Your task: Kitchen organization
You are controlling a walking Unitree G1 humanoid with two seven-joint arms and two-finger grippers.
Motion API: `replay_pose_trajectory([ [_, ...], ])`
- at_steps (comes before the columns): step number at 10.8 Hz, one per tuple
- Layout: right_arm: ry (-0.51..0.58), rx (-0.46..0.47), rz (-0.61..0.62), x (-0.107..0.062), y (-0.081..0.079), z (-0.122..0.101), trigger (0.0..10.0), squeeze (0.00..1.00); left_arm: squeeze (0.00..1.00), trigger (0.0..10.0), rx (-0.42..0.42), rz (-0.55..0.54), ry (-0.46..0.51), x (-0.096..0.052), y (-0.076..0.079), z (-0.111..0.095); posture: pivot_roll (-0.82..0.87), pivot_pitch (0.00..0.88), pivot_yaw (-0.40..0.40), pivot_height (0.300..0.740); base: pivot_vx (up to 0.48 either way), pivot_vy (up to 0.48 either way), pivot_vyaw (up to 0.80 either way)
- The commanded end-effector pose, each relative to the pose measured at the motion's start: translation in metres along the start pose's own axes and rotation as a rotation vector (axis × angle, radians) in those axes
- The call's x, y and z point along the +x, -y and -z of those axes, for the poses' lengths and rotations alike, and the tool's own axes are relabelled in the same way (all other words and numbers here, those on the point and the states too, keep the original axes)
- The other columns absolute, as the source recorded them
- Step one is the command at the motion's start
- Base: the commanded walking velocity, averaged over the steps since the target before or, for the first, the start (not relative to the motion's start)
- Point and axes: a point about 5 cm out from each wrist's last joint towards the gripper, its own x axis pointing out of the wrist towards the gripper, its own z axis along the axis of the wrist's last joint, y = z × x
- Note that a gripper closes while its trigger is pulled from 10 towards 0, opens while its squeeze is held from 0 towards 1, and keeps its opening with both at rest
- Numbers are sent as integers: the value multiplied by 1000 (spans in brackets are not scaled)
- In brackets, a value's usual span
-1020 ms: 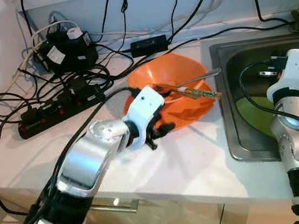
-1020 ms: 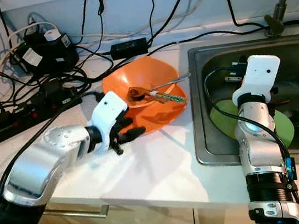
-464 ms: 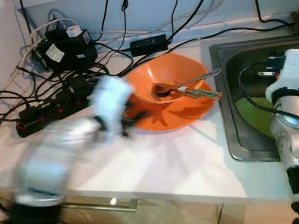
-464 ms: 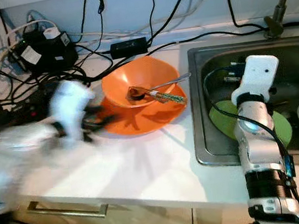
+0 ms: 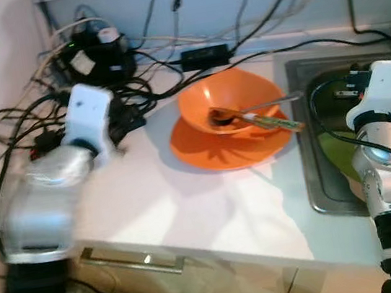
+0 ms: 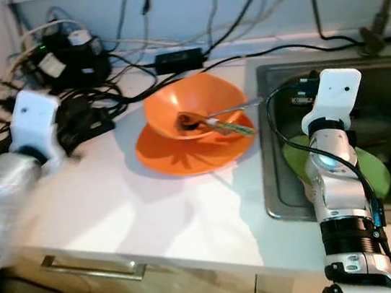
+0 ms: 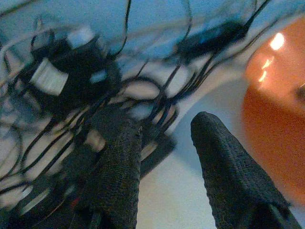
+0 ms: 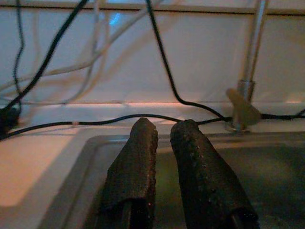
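Left wrist view: my left gripper, fingers apart and empty, could snag the cables.

Two head cameras look forward and down at a white counter, sharing an orange bowl and sink. The left wrist camera faces tangled cables closely; the right wrist camera faces the sink's back wall.

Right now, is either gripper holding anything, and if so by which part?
Nothing is held. The left gripper hangs over the cables beside the orange bowl, fingers apart and empty. The right gripper sits over the sink, fingers nearly together with nothing between.
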Motion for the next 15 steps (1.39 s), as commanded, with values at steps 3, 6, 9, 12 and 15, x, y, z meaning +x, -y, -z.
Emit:
replay_pose_trajectory([
  [3, 94, 32, 0, 0, -2, -15, 10000, 0, 0, 10000, -108, -151, 240, 21, 24, -2, 83, 5, 108, 740, 0, 0, 0],
  [6, 119, 26, 5, -5, 0, -16, 10000, 0, 0, 10000, -139, -188, 393, 34, 37, -11, 50, 0, 126, 740, 0, -91, 0],
  [9, 124, 27, -5, -6, -2, -15, 10000, 0, 0, 10000, -138, -203, 450, 37, 39, -11, 48, 0, 123, 740, 0, -461, 0],
  [12, 126, 14, -22, -7, -4, -16, 10000, 0, 0, 10000, -137, -205, 460, 38, 40, -10, 47, 0, 120, 740, 0, -480, 0],
  [15, 114, 17, -35, -8, -6, -14, 10000, 0, 0, 10000, -143, -212, 469, 40, 37, -14, 52, 11, 116, 740, 0, -125, 0],
])
